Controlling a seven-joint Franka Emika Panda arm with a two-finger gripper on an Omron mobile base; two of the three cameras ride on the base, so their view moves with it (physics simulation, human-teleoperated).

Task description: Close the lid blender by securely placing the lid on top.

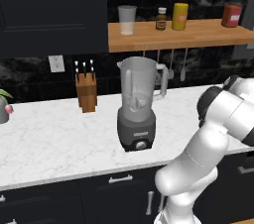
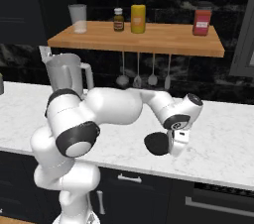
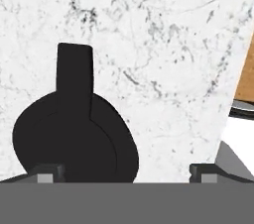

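- One black lid [image 2: 158,144] lies on the marble table [image 2: 223,134], beneath the open gripper, well right of the blender [image 1: 137,104].
- The jaws do not clench it; they are wide open.
- Step in hand: reaching for the lid.
- Next: line the open jaws up with the lid's handle, grip it, lift.
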